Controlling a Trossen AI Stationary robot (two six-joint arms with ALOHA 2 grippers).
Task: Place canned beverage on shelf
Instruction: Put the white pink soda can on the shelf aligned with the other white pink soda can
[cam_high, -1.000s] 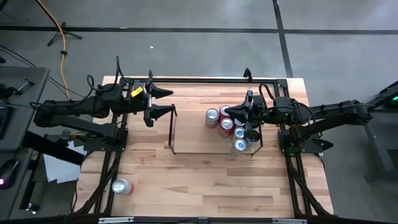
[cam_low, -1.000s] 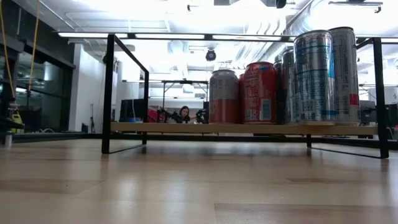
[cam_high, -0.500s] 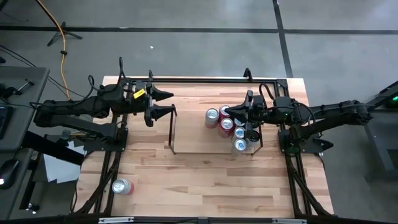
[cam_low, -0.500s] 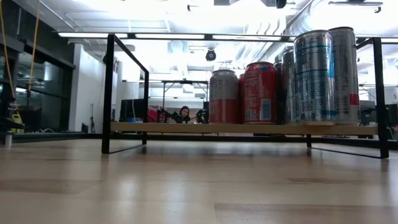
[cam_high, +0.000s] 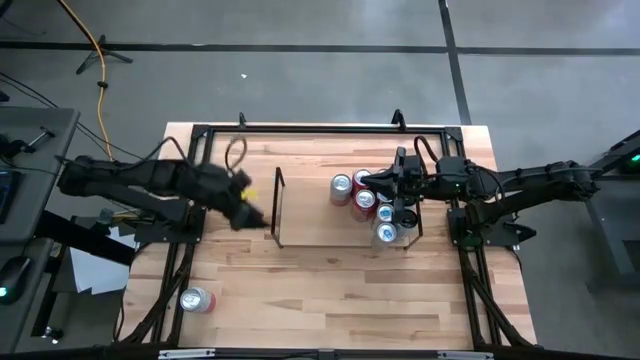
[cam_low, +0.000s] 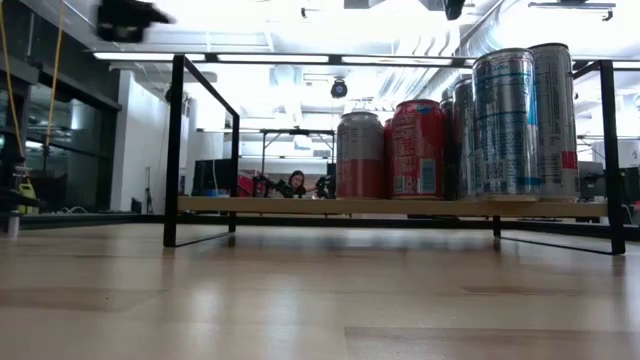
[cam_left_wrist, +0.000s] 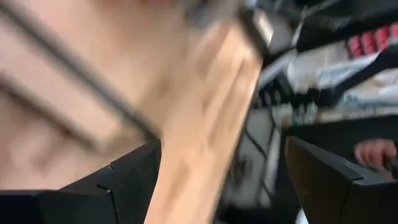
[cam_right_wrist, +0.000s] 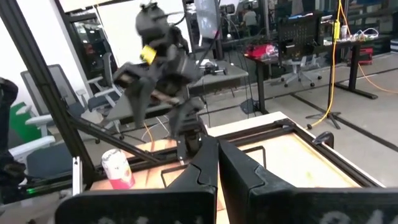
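From above we see the shelf (cam_high: 340, 210) mid-table with cans (cam_high: 375, 205) clustered at its right end, where the right gripper (cam_high: 398, 197) rests, fingers closed per its wrist view, the left gripper (cam_high: 250, 213), fingers parted, beside the shelf's left end, and a lone red can (cam_high: 196, 299) standing at the table's near-left corner.

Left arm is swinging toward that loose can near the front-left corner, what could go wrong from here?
1. The left gripper is moving fast close to the shelf end frame; it could clip it and jostle the cans on the shelf.
2. The red can stands upright near the table's edge; a poor approach may knock it off.
3. The right gripper sits shut right at the shelved cans, so a shaken shelf could knock them against it.
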